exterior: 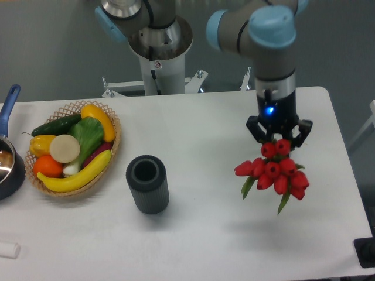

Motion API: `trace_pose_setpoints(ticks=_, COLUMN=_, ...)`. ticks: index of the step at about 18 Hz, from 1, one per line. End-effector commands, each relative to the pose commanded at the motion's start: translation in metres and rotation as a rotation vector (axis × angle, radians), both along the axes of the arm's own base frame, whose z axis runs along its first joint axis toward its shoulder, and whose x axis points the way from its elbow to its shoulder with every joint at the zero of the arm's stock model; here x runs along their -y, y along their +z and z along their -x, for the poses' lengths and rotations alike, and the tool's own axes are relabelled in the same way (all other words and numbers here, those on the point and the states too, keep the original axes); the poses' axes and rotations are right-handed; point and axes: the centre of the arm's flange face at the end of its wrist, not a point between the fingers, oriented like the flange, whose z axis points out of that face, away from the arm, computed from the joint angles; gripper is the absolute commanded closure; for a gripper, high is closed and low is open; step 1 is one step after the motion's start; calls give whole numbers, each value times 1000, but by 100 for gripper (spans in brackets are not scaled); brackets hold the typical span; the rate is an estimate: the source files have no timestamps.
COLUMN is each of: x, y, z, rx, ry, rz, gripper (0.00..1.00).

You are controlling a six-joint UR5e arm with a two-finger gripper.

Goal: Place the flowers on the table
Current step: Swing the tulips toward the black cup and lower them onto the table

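The flowers (274, 171), a bunch of red tulips with green leaves, hang buds toward the camera at the right of the white table (205, 234). My gripper (278, 136) is directly behind the bunch with its dark fingers around it, shut on the flowers. The stems are hidden behind the buds. I cannot tell whether the bunch touches the tabletop; a faint shadow lies under it.
A dark ribbed cylinder (147, 183) stands open-topped left of centre. A wicker basket (111, 152) of fruit and vegetables sits at the left, with a blue-handled pot (9, 164) at the left edge. The robot base (157, 47) rises behind the table.
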Motion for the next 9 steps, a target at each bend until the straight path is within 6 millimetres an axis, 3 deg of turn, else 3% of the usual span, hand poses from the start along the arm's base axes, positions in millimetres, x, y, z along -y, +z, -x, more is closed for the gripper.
trace_pose_setpoints(ticks=6, x=-42, y=-68, z=-3, rx=29, ry=-46, rz=141, gripper=59)
trace_pose_setpoints(ticks=9, x=-60, y=-91, z=-6, rx=12, ry=-63, rz=215, gripper=59)
